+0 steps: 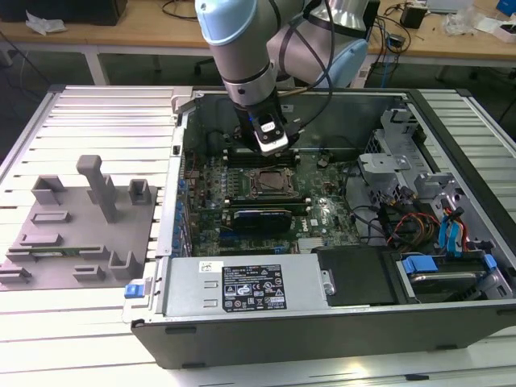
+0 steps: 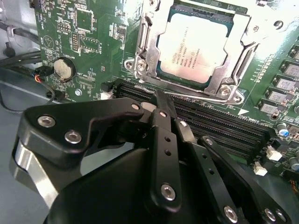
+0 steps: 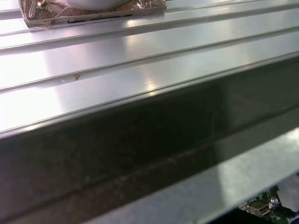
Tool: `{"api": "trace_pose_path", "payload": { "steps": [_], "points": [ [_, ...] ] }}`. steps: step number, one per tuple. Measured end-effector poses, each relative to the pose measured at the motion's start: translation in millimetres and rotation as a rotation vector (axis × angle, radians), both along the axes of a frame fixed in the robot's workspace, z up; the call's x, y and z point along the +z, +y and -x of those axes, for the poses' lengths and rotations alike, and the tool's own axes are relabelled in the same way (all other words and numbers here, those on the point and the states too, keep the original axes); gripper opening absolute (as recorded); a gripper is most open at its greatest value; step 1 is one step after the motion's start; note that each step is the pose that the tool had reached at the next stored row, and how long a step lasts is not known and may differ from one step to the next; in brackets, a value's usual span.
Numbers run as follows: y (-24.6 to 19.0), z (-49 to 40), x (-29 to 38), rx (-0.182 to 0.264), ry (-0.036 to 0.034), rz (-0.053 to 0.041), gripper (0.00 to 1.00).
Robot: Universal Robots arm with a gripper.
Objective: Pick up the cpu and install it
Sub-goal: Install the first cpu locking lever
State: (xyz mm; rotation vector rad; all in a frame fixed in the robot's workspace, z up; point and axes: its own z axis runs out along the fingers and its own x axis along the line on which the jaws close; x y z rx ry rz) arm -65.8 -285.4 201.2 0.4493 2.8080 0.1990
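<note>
Ribbed alu table point(image 1: 97, 113) carries 1 open PC case point(image 1: 322, 330) & 1 grey fixture point(image 1: 81, 234).

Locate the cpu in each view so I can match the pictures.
Exterior view: cpu mid-case, seated in the socket frame, under the gripper.
Second wrist view: cpu inside the same frame, beyond the gripper.
First wrist view: dark case wall and a sliver of green board.
Shared landmark: the socket frame, in the exterior and second wrist views.
</note>
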Motion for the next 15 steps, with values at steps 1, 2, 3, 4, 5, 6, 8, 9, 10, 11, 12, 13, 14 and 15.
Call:
{"api": "trace_pose_path", "payload": {
  "steps": [1,2,3,4,5,6,8,9,10,11,12,13,14,15],
  "points": [
    [0.1,-0.8,-0.1,0.0,0.0036,0.0008,0.11],
    [0.0,-2.2,-0.3,0.0,0.0114,0.0021,0.11],
    [0.0,-3.5,-0.4,0.0,0.02,0.0034,0.11],
    [0.0,-4.9,-0.5,0.0,0.0279,0.0045,0.11],
    [0.0,-5.3,-0.5,0.0,0.0314,0.0048,0.11],
    [0.0,-5.3,-0.5,0.0,0.0314,0.0048,0.11],
    [0.0,-5.8,-0.6,0.0,0.0431,0.0047,0.11],
    [0.0,-6.3,-0.6,0.0,0.0593,0.0048,0.11],
    [0.0,-6.8,-0.7,0.0,0.0773,0.0049,0.11],
    [0.0,-7.3,-0.7,0.0,0.0937,0.0048,0.11],
    [0.0,-7.5,-0.7,0.0,0.1025,0.0048,0.11],
    [-0.1,-7.5,-0.7,0.0,0.1031,0.0048,0.11],
    [0.0,-7.5,-0.7,0.0,0.1041,0.0049,0.11],
    [0.0,-7.7,-0.7,0.0,0.1043,0.0047,0.11]
  ]
}}
